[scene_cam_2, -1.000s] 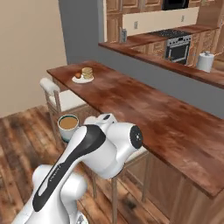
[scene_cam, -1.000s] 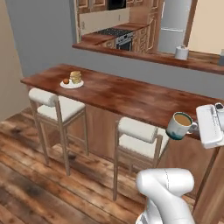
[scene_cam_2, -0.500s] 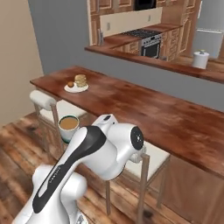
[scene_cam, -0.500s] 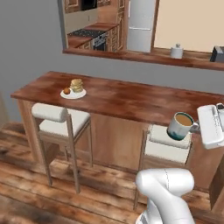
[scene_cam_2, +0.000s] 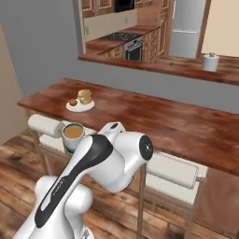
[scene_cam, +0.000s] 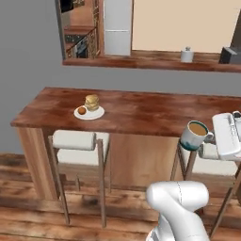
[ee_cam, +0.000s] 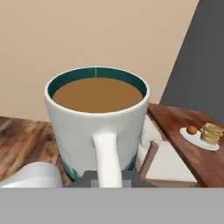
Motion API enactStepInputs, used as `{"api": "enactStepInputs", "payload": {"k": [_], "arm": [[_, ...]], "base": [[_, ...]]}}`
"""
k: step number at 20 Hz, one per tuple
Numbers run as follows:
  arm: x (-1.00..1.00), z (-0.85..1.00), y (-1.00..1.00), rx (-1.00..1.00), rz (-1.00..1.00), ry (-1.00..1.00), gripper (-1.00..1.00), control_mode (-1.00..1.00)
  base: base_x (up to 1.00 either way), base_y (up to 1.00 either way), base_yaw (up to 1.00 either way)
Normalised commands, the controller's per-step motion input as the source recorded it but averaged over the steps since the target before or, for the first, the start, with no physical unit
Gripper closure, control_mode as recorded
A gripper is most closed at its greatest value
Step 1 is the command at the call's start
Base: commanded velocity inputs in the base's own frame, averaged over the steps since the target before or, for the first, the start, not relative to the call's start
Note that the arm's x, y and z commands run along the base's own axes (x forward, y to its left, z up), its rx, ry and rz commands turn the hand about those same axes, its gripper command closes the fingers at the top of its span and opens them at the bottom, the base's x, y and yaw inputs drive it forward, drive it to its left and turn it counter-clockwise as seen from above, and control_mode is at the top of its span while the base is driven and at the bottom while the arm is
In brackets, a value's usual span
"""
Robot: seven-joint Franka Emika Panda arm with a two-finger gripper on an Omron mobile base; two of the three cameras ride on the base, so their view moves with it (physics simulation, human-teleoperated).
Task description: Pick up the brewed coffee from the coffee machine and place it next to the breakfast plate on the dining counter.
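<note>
While the claw [ee_cam: 107,177] seemingly gripped the mug [scene_cam: 195,135] by its handle, the plate [scene_cam: 89,113] sat on the worktop [scene_cam: 141,110].

Arm [scene_cam_2: 100,168]: glossy white rounded links with a black band along one segment and dark joint seams; boxy white hand [scene_cam: 227,136].
</note>
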Motion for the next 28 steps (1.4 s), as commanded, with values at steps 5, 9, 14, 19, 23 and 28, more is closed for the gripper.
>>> {"api": "enactStepInputs", "payload": {"k": [5,9,14,19,23,28], "arm": [[0.00,0.00,0.00,0.00,0.00,0.00,1.00,1.00],[0.00,0.00,0.00,0.00,0.00,0.00,1.00,1.00],[0.00,0.00,0.00,0.00,0.00,0.00,1.00,1.00],[0.00,0.00,0.00,0.00,0.00,0.00,1.00,1.00],[0.38,-0.01,0.01,-0.03,-0.08,0.00,1.00,-1.00],[0.62,-0.03,0.10,-0.11,-0.17,0.00,1.00,-1.00]], "base": [[0.66,1.00,-0.35],[0.75,0.76,-0.26],[0.84,0.30,-0.19],[0.88,0.03,-0.16],[0.41,0.00,-0.07],[0.00,0.00,0.00]]}}
